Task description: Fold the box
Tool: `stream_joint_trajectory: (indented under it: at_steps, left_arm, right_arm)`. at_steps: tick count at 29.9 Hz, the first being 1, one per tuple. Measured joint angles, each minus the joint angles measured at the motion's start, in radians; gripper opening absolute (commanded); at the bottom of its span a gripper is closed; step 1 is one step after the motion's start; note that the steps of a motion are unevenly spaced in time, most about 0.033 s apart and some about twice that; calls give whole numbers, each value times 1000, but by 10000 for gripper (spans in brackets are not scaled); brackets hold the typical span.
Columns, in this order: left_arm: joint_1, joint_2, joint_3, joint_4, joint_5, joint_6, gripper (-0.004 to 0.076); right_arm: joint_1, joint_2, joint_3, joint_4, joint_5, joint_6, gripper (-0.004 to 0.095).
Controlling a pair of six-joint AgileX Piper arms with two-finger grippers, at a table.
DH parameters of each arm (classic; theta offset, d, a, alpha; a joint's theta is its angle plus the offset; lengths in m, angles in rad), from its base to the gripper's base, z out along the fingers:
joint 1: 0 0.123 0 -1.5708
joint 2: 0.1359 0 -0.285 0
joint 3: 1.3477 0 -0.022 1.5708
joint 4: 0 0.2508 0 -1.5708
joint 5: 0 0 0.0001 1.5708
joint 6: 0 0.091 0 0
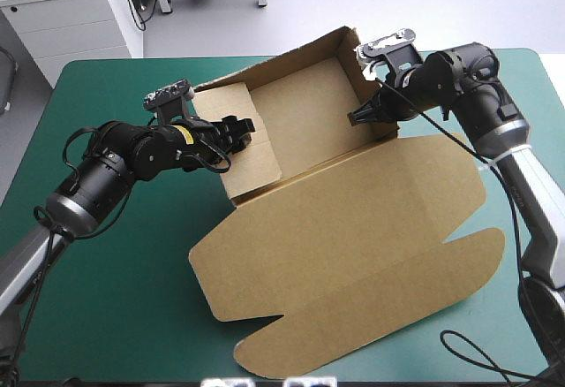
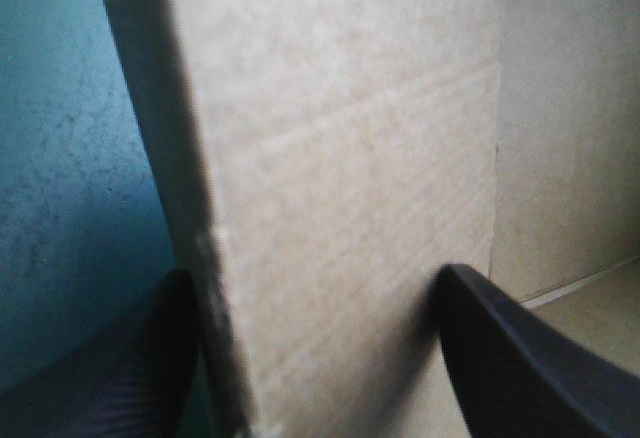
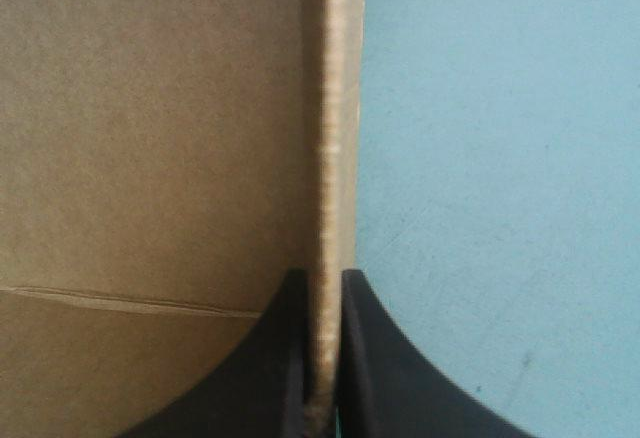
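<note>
1. Near edge of table (image 1: pixel 106 316): box (image 1: pixel 335 210) with lid (image 1: pixel 353 246) lying flat on the teal-green cover, tabs unfolded, not yet raised.
2. Farther in: tray (image 1: pixel 305 122) formed, walls standing, top open.
3. Left end effector (image 1: pixel 243 132) spread, astride left wall (image 2: pixel 340 188) — one finger outside, one inside, no pinch.
4. Right end effector (image 1: pixel 362 115) pressed together on right wall (image 3: pixel 335 108), board pinched between.
5. Judged well along — walls up; left wall tuck seemingly unfinished.

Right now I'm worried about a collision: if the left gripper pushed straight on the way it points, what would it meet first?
The box: the left gripper is open with a raised side wall standing between its fingers, so that wall probably comes first. How deep the wall sits between them is unclear.
</note>
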Motion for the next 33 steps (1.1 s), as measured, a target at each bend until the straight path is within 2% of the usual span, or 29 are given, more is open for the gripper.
stream_joint_trajectory:
  at_steps: [2, 4, 5, 10, 22, 26, 33]
  left_arm:
    - [0, 6, 0, 3, -1, -1, 269]
    - [0, 22, 0, 11, -1, -29, 104]
    - [0, 28, 0, 14, -1, -42, -12]
    - [0, 60, 0, 36, -26, -76, -8]
    - [0, 66, -13, 120, -15, -75, -8]
    - [-1, 93, -103, 173, 80, -31, -8]
    - [-5, 251, -373, 226, 326, 120, -8]
  right_arm:
    - [0, -12, 0, -6, -10, 0, -8]
    - [0, -27, 0, -16, -16, -1, -8]
    - [0, -32, 0, -21, -16, -3, -7]
    - [-1, -45, 0, -56, -17, -4, -8]
    - [-1, -45, 0, -48, -10, 54, -8]
    - [0, -41, 0, -56, 4, 111, -8]
    - [2, 30, -1, -81, 75, 189, -11]
